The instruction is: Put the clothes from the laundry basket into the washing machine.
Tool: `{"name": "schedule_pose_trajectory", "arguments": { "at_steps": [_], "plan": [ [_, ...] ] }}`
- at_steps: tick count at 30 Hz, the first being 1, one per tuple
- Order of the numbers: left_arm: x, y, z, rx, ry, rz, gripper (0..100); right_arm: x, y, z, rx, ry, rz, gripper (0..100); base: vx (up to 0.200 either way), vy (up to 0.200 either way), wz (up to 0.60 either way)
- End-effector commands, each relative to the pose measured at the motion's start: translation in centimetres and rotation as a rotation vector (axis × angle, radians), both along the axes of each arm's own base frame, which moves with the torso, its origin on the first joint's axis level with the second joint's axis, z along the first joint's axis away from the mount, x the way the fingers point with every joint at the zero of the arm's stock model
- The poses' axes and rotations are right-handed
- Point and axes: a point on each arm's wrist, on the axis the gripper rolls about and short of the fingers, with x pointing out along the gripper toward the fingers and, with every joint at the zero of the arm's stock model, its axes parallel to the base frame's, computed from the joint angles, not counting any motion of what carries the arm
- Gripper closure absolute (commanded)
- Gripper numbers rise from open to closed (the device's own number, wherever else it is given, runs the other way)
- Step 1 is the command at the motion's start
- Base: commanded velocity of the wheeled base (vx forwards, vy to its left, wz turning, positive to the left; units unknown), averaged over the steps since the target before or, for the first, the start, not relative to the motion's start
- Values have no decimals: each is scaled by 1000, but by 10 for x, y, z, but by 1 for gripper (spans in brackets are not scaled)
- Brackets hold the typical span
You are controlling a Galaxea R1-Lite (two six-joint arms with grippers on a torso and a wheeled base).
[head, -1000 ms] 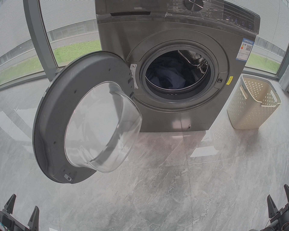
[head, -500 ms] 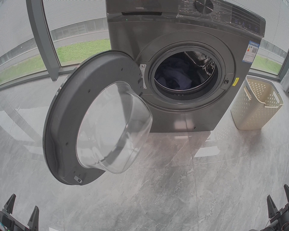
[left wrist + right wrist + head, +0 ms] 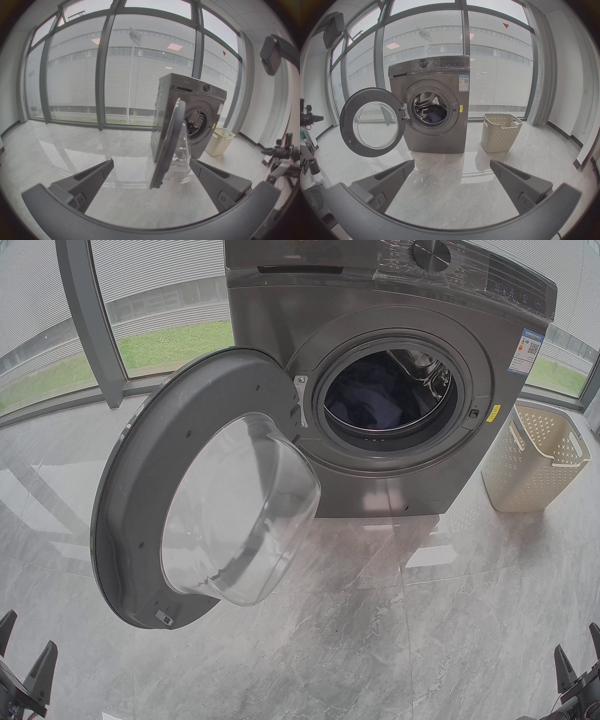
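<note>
A grey washing machine (image 3: 387, 296) (image 3: 431, 78) (image 3: 200, 93) stands ahead with its round door (image 3: 206, 490) (image 3: 372, 122) (image 3: 170, 140) swung wide open to the left. Dark blue clothes (image 3: 369, 399) (image 3: 432, 115) lie inside the drum. The cream laundry basket (image 3: 534, 459) (image 3: 500, 132) (image 3: 220, 141) stands on the floor to the right of the machine; no clothes show in it. My left gripper (image 3: 25, 659) (image 3: 151, 170) is open well above the floor at the lower left, holding nothing. My right gripper (image 3: 581, 652) (image 3: 452, 170) is open at the lower right, also holding nothing.
Grey marble floor (image 3: 375, 627) spreads between me and the machine. Tall windows with grey frames (image 3: 81, 321) run behind and to the left of it. The open door juts out over the floor on the left side.
The head view has shifted, so the machine and door sit further right in the picture. My left gripper has risen a little and moved further left. The right gripper is unchanged.
</note>
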Motion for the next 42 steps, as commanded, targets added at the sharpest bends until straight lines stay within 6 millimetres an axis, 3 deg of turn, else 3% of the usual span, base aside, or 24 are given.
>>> {"name": "schedule_pose_trajectory", "arguments": {
  "at_steps": [1, 7, 19, 25, 27, 32, 37, 42],
  "plan": [
    [45, -5, 51, -57, 155, -148, 0, 1, 0, -5, 0, 10, 0, 0, 0, 0, 0],
    [84, -12, 66, -66, 234, -288, 0, 1, 0, -5, 0, 10, 0, 0, 0, 0, 0],
    [149, -23, 62, -74, 269, -403, 0, 1, 0, -5, 0, 12, 0, 0, 0, 0, 0],
    [145, -41, 57, -103, 305, -554, 0, 1, 0, -5, 0, 10, 0, 0, 0, 0, 0],
    [133, -51, 63, -167, 309, -651, 0, 1, 0, -5, 0, 12, 0, 0, 0, 0, 0],
    [109, -52, 73, -230, 264, -740, 0, 1, 0, -5, 0, 10, 0, 0, 0, 0, 0],
    [104, -48, 74, -232, 238, -716, 0, 1, 0, -5, 0, 12, 0, 0, 0, 0, 0],
    [124, -35, 73, -215, 223, -475, 0, 1, 0, -5, 0, 10, 0, 0, 0, 0, 0]
  ]
}}
